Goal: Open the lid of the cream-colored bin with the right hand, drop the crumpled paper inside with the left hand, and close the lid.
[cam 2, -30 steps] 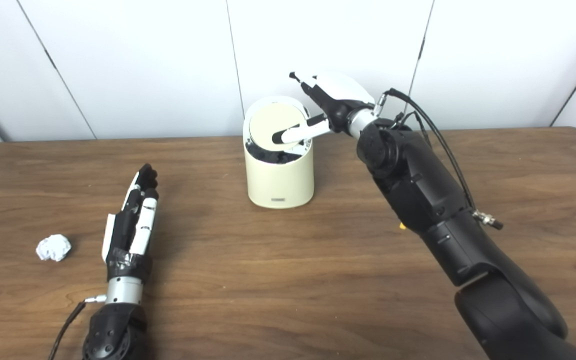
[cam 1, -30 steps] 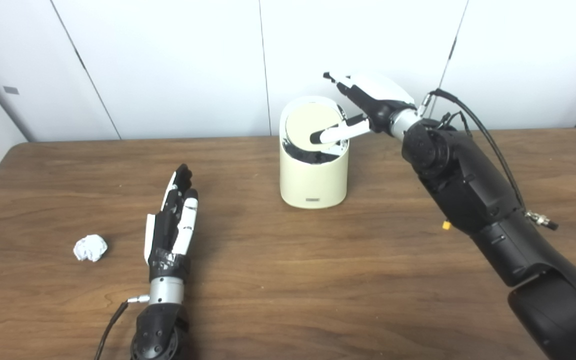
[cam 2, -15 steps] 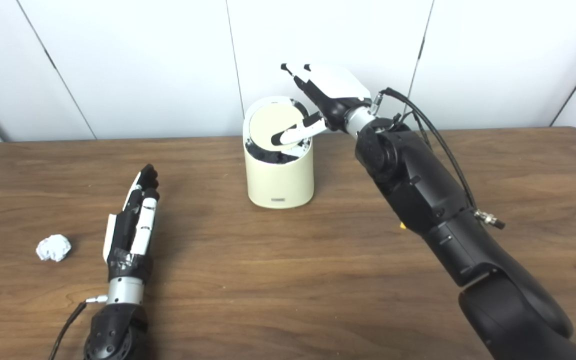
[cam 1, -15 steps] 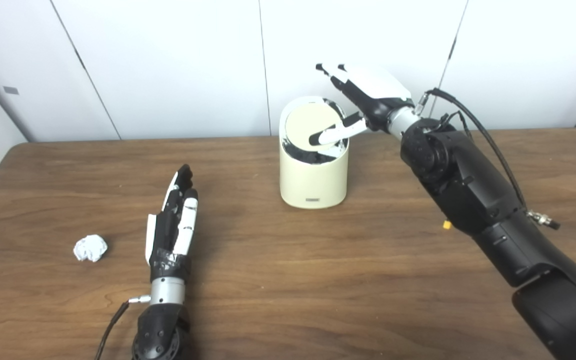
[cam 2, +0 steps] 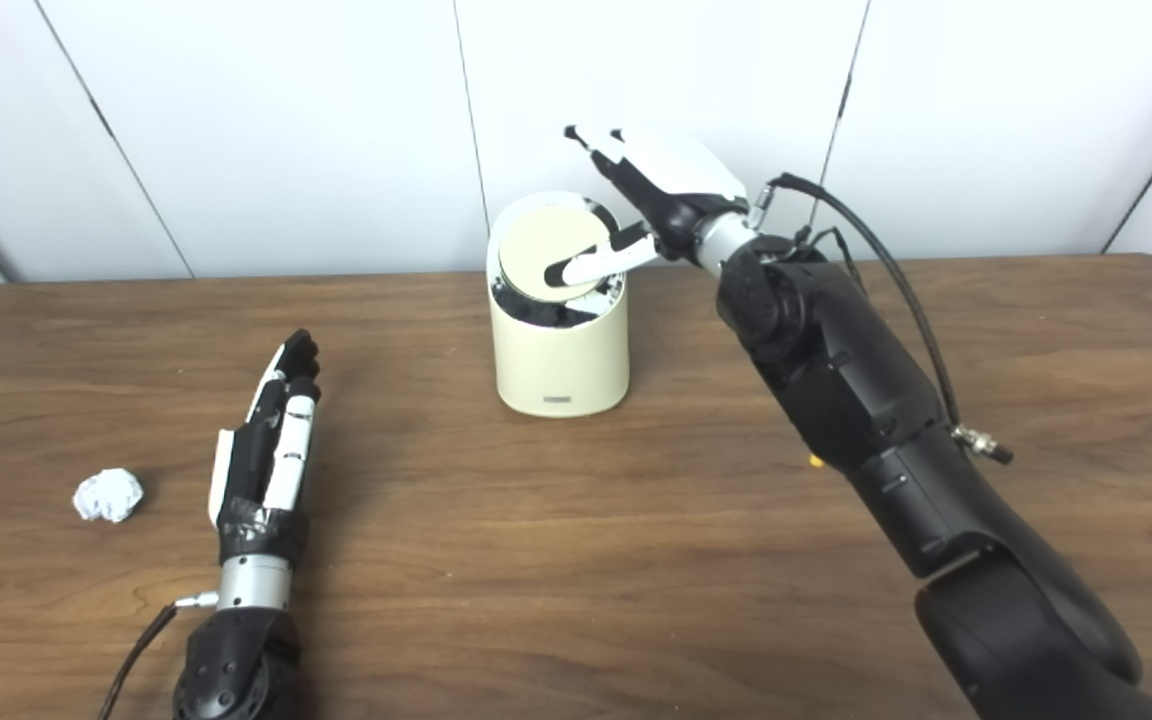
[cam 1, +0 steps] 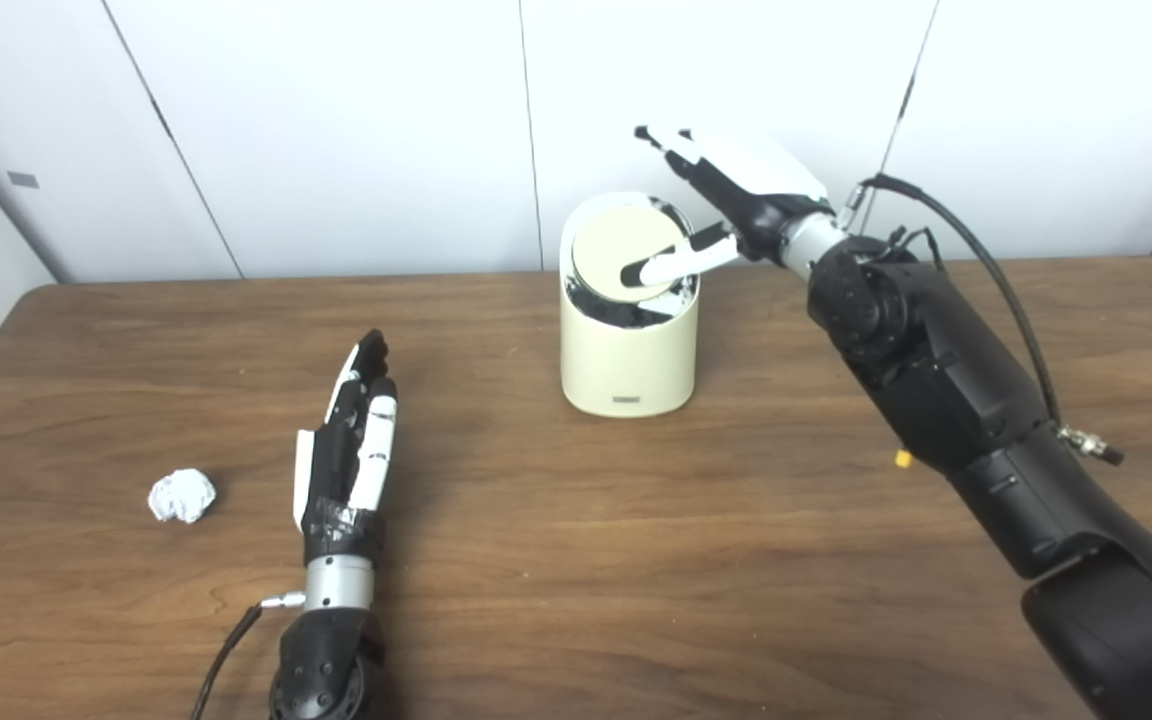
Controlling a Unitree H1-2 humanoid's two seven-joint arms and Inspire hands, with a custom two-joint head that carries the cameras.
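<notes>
A: Where do the task's things lie?
B: The bin [cam 1: 627, 340] stands upright near the back of the bench [cam 1: 576, 560]. Its lid [cam 1: 626, 252] is shut, with a dark, shiny rim along the front. The paper [cam 1: 181, 495] lies on the bench at far left, apart from both hands.

A: State of the hands?
B: The right hand [cam 1: 736, 195] is above the bin, fingers spread and holding nothing; its thumb [cam 1: 671, 265] rests on the lid. The left hand [cam 1: 348, 450] is held above the bench beside the paper, fingers straight and close together, empty.

A: How will the things handle?
B: The paper looks light, soft and crushable: enclose it from above with fingers and thumb. The lid appears stiff and pivoting; press near its edge. The bin may be light, so hard pushes could slide it.
</notes>
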